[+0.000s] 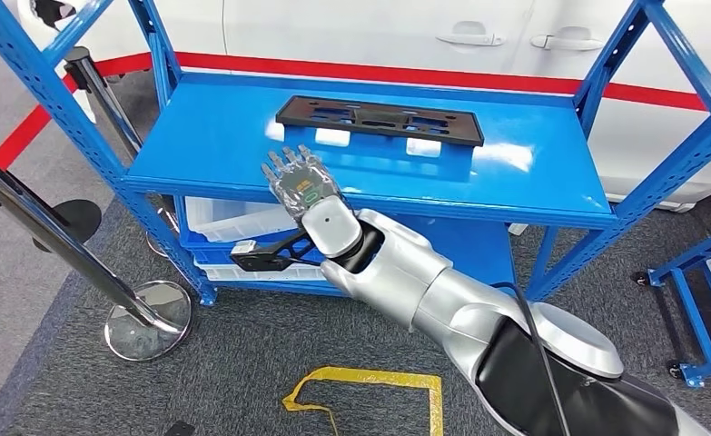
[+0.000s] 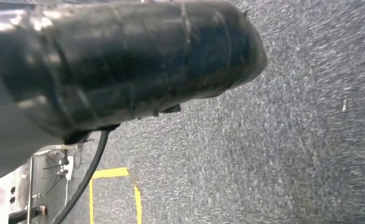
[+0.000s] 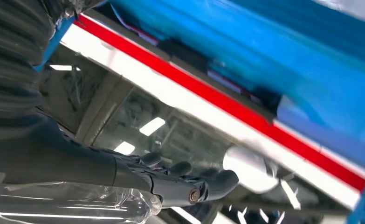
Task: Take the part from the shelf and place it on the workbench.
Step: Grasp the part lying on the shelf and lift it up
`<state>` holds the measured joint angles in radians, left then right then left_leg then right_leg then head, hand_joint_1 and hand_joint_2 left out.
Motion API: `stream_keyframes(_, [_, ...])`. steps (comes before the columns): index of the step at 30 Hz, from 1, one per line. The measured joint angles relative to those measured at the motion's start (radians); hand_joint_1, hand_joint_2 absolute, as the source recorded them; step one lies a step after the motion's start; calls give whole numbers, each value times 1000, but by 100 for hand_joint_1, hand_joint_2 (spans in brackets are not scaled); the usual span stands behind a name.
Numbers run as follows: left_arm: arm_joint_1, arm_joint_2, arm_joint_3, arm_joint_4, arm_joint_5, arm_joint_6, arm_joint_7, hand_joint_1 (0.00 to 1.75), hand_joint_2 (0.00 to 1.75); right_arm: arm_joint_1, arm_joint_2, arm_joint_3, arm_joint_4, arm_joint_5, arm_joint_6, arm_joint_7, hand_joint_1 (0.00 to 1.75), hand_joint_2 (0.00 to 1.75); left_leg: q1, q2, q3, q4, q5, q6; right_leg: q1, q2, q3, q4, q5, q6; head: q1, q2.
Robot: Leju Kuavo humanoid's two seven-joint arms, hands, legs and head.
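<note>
A flat black part (image 1: 379, 120) with several cut-outs lies on the top level of the blue shelf (image 1: 533, 186), toward its back. My right hand (image 1: 301, 182) is stretched out above the shelf's front edge, fingers straight and apart, holding nothing. It is a short way in front of the part's left end and not touching it. In the right wrist view the right hand (image 3: 180, 179) also has its dark fingers extended and empty, with the blue shelf frame (image 3: 311, 70) ahead of it.
A chrome-based barrier post (image 1: 147, 318) stands on the carpet to the left of the shelf. White bins (image 1: 233, 218) sit on the lower level. A white car (image 1: 379, 32) is behind, another blue rack (image 1: 706, 300) at right, and yellow floor tape (image 1: 370, 381) below.
</note>
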<state>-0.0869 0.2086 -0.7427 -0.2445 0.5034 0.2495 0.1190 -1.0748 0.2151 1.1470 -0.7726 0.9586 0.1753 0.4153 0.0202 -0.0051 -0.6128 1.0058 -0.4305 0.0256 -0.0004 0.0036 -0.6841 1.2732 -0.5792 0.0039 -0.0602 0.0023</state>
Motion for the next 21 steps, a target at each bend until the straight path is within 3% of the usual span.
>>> stream_keyframes(1, [1, 0, 0, 0, 1, 0, 0, 0, 0, 2, -1, 0, 6, -5, 11, 3, 0, 175, 0, 0, 7, 0, -6, 0, -1, 0, -31, 33, -1, 1, 0, 0])
stream_keyframes(2, [2, 0, 0, 0, 1, 0, 0, 0, 0, 4, -3, 0, 13, -9, 20, 6, 0, 175, -1, -1, 16, 0, -13, -1, -1, 0, -46, 30, 19, 0, 0, 0])
stream_keyframes(5, [3, -1, 0, 0, 3, -2, 0, 0, 0, 4, -9, 0, 33, -18, 29, 15, 0, 175, -1, -3, 48, 1, -37, -7, -1, 0, -8, -142, 154, -7, 0, 0])
stream_keyframes(7, [0, -1, 0, 0, 5, -3, 0, 0, 0, 2, -14, 0, 48, -22, 22, 23, 0, 175, -2, -3, 56, 2, -50, -18, 4, 0, 17, -227, 187, -16, -1, 0])
stream_keyframes(10, [-1, -2, 0, 0, 6, -5, 0, 0, 0, -2, -24, 0, 69, -25, 12, 43, 0, 175, -1, -2, 62, 10, -59, -34, 6, 1, 33, -245, 180, -32, 0, 0])
stream_keyframes(12, [-1, -3, 0, 0, 6, -6, 0, 0, 0, -8, -33, 0, 81, -27, 6, 57, 0, 175, 1, 0, 41, 60, -72, -42, 3, 2, 49, -250, 174, -44, -2, 0])
stream_keyframes(16, [0, -5, 0, 0, 6, -7, 0, 0, 0, -12, -48, 0, 100, -30, -2, 68, 0, 175, 2, 1, -105, 274, -130, -51, 7, 4, 72, -250, 155, -58, -4, 0])
stream_keyframes(17, [2, -5, 0, 0, 6, -8, 0, 0, 0, -11, -52, 0, 104, -31, -5, 72, 0, 175, 2, 1, -123, 278, -117, -50, 9, 6, 77, -248, 148, -58, -3, 0])
stream_keyframes(18, [3, -5, 0, 0, 6, -8, 0, 0, 0, -10, -55, 0, 107, -32, -10, 77, 0, 175, 1, 1, -122, 244, -84, -47, 11, 7, 84, -245, 141, -58, -4, 0])
stream_keyframes(20, [4, -5, 0, 0, 5, -9, 0, 0, 0, -12, -62, 0, 112, -32, -23, 88, 0, 175, -4, 2, -85, 117, 5, -35, 13, 8, 100, -243, 126, -56, -3, 0])
stream_keyframes(21, [4, -5, -1, 1, 5, -9, 0, 0, 0, -13, -66, -1, 114, -32, -29, 93, 0, 175, -9, 3, -67, 62, 26, -28, 14, 9, 106, -243, 121, -54, -2, 0])
